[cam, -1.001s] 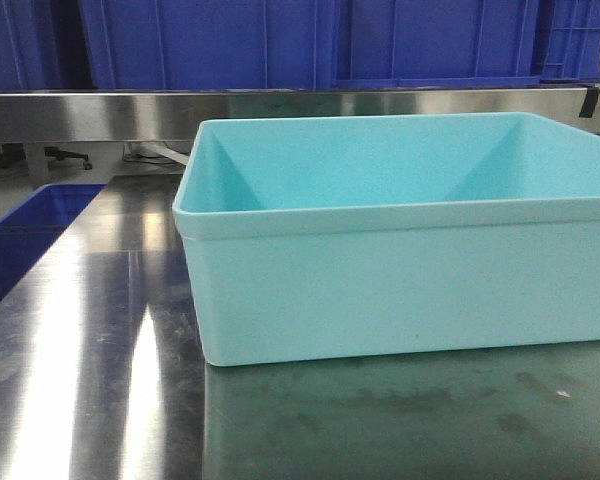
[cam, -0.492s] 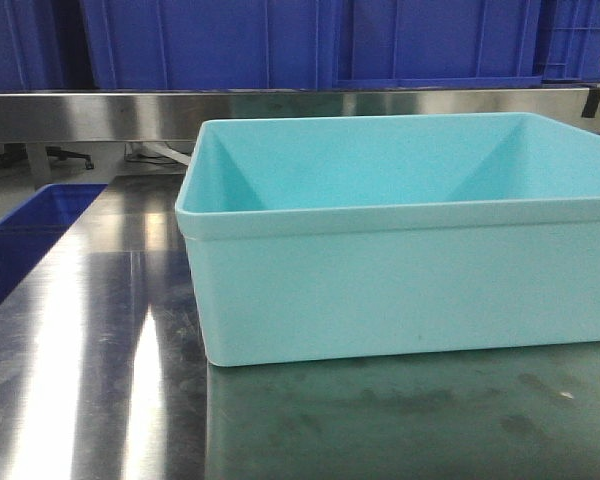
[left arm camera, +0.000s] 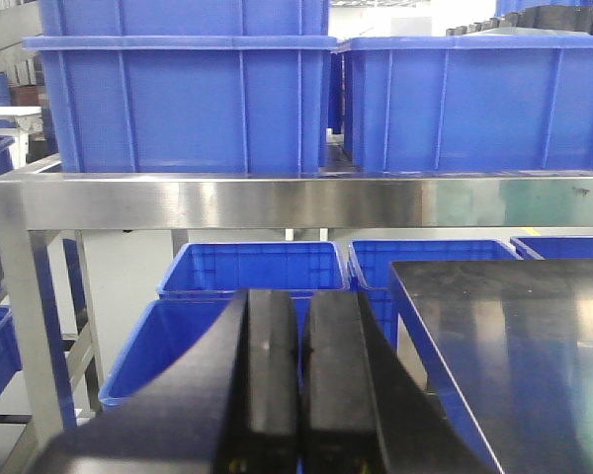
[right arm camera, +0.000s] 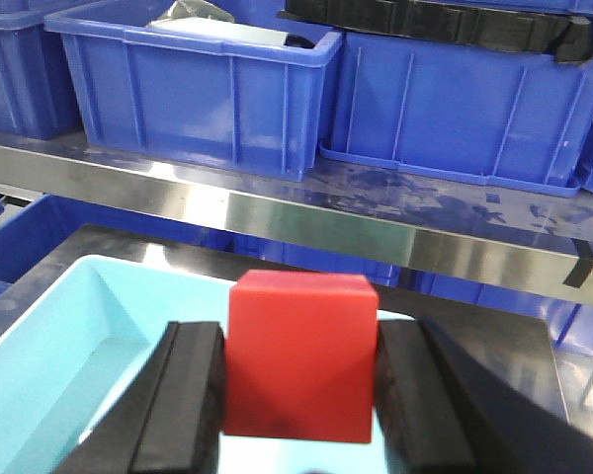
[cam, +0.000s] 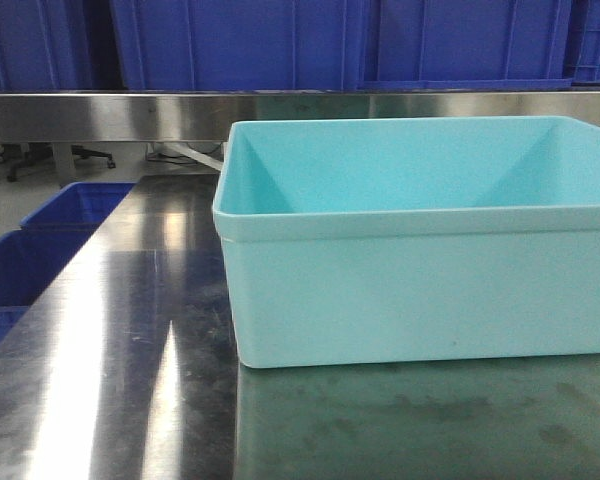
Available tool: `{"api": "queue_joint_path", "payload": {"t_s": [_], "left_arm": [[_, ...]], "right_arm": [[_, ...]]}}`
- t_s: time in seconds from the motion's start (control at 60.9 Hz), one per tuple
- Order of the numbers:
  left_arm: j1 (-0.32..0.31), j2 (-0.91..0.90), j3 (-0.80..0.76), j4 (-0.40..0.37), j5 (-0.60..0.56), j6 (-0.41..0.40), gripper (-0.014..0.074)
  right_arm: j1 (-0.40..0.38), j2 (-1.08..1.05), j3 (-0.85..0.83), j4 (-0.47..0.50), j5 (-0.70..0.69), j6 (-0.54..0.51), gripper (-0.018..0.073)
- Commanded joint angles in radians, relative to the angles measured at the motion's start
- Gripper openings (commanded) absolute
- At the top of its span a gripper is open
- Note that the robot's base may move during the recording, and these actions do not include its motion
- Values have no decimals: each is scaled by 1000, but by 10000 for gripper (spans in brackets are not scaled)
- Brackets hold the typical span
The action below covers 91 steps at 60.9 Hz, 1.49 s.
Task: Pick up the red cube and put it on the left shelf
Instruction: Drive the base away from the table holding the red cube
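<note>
The red cube (right arm camera: 301,355) is clamped between the black pads of my right gripper (right arm camera: 298,341), which is shut on it. It hangs above the pale turquoise tub (right arm camera: 69,346), which also fills the front view (cam: 420,290). Beyond the tub runs the brushed steel front rail of the shelf (right arm camera: 277,212), seen too in the front view (cam: 130,115) and the left wrist view (left arm camera: 227,200). My left gripper (left arm camera: 301,296) is shut with its pads together and nothing between them, off the table's left edge. Neither gripper shows in the front view.
Blue crates (right arm camera: 198,89) stand in a row on the shelf (left arm camera: 178,109). More blue bins (left arm camera: 242,272) sit low beside the steel tabletop (cam: 110,350), whose left edge (left arm camera: 415,326) is near my left gripper. A shelf post (left arm camera: 20,296) stands at the left.
In the front view the tub and the shelf rail sit further right than before, so the view has shifted to the left. Nothing on the table has moved.
</note>
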Motion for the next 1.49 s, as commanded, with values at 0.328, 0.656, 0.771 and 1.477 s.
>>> {"api": "queue_joint_path", "payload": {"t_s": [0.328, 0.656, 0.771, 1.477], "left_arm": [[-1, -15, 25, 0, -83, 0, 102], [-1, -15, 25, 0, -83, 0, 102], [-1, -15, 25, 0, -83, 0, 102], [-1, -15, 25, 0, -83, 0, 102]], "right_arm": [[-7, -1, -28, -7, -95, -7, 56], [-7, -1, -28, -7, -95, -7, 56], [-7, -1, -28, -7, -95, -7, 56], [-7, -1, -28, -7, -95, -7, 56]]}}
